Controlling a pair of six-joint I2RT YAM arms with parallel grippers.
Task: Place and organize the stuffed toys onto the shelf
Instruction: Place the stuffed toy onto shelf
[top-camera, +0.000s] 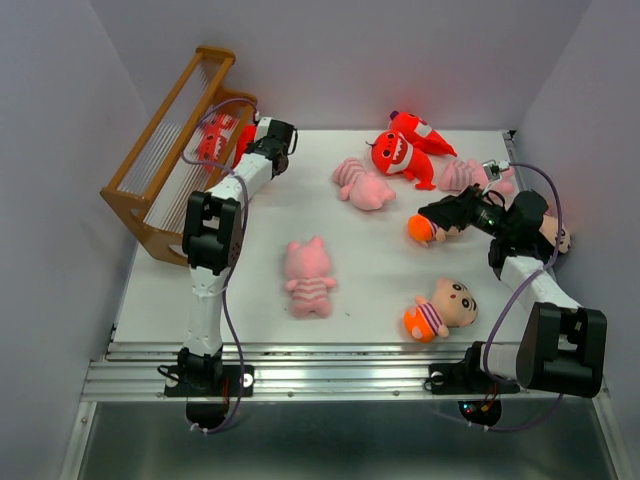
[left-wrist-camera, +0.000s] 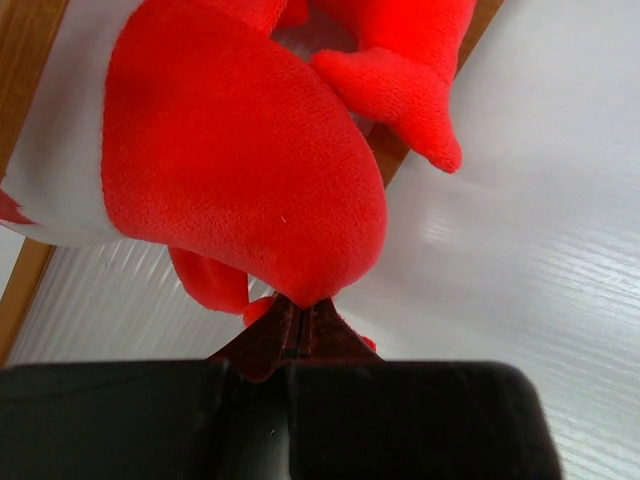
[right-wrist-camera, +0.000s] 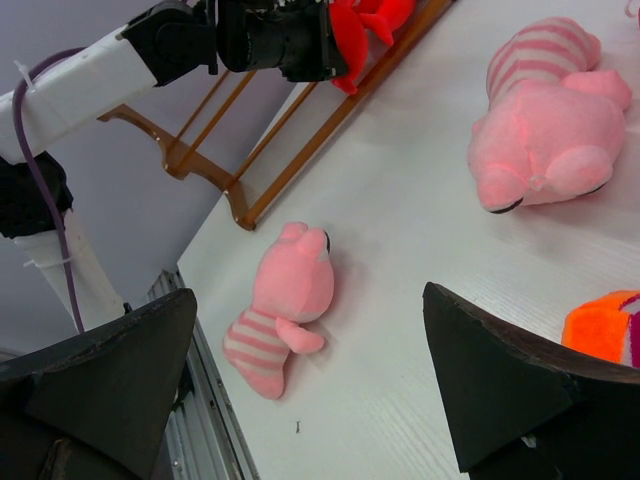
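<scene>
Nearest the arm bases, low in the top view, a boy doll (top-camera: 440, 310) and a pink pig (top-camera: 308, 278) lie loose on the table (top-camera: 370, 270). Mid-frame right, my right gripper (top-camera: 437, 214) stands spread wide and empty, with a second doll (top-camera: 420, 229) just beside it, orange end showing. Toward the top lie two more pigs (top-camera: 362, 183) and two red monsters (top-camera: 402, 155). At upper left, my left gripper (top-camera: 243, 142) is pinched tight on a red monster (top-camera: 215, 140) at the shelf (top-camera: 150, 165).

I judge the job barely begun: one placement is under way and nearly everything remains. Only the left wrist view shows the closed fingertips (left-wrist-camera: 265, 345) biting plush over the slats. Only the right wrist view shows the gap between its fingers (right-wrist-camera: 110, 370) bare. I cannot tell whether the red at the shelf is one toy or two.
</scene>
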